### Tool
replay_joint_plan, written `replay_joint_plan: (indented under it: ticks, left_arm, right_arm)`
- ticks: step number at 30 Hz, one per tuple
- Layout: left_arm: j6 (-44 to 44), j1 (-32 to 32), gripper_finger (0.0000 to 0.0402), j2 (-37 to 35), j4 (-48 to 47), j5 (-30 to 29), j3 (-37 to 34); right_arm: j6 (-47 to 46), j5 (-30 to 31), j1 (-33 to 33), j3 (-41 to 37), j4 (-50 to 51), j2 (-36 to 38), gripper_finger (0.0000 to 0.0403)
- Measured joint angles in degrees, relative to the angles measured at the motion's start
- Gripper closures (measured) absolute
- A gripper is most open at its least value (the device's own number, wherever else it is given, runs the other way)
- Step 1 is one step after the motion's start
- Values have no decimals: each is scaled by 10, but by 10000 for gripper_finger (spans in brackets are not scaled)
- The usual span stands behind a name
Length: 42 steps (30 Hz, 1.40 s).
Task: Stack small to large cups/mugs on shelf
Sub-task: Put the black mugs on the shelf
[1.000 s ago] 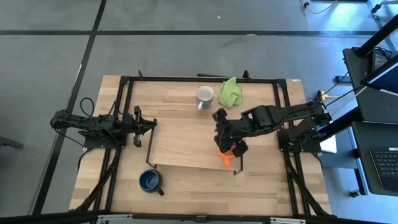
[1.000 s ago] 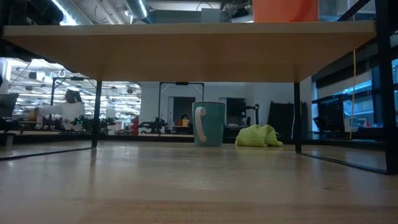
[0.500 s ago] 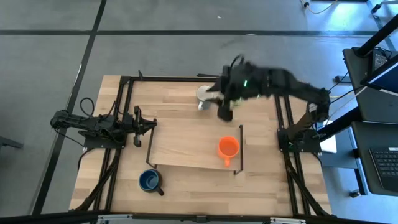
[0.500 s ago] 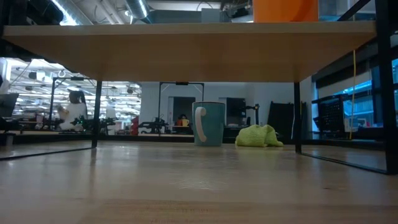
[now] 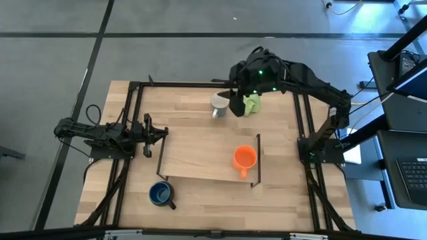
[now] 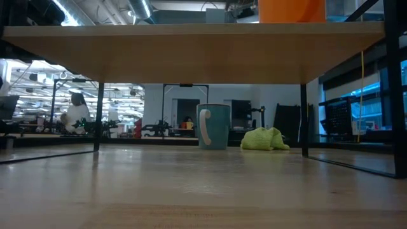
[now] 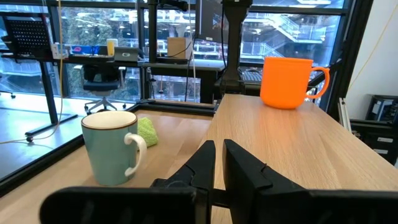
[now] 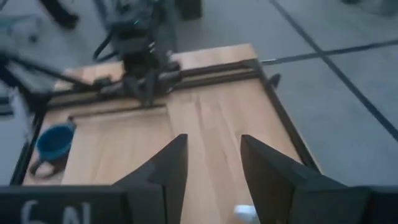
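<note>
Hovering over the table's far edge, the right gripper (image 5: 235, 105), fingers apart (nothing held), sits just beside the white-grey mug (image 5: 219, 102), nearer than the left arm.

From my station I see a bright orange mug (image 5: 245, 159) sitting on the pale, light-wood shelf (image 5: 200, 155), whose end rails are thin and black. The dark blue mug (image 5: 159, 193) has a deeper blue inside. The third mug (image 5: 219, 102) reads white-grey from overhead, but pale teal with a dark rim line and a white handle in my left wrist view. Next to it the cloth (image 5: 251, 103) is lime green. The tabletop (image 5: 133, 193) is blond wood with visible plank seams, framed in black. Both arms are dark, and the floor is grey with black lines.
</note>
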State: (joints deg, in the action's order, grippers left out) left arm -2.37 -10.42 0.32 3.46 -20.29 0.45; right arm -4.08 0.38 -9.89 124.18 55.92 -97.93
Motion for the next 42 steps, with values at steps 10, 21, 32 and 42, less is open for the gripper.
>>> replay_joint_plan:
  ticks: [10,21,32,42]
  left_arm:
    - [1,0,376,0,2,-1,0]
    - [-118,0,376,0,133,-43,56]
    - [-189,0,376,218,-507,162,530]
    - [-249,-63,399,449,-925,254,642]
  right_arm:
    - [-105,30,-4,0,-2,0,254]
    - [-121,30,1,0,1,7,254]
    - [-124,31,1,0,92,7,254]
    - [-139,122,21,0,192,17,254]
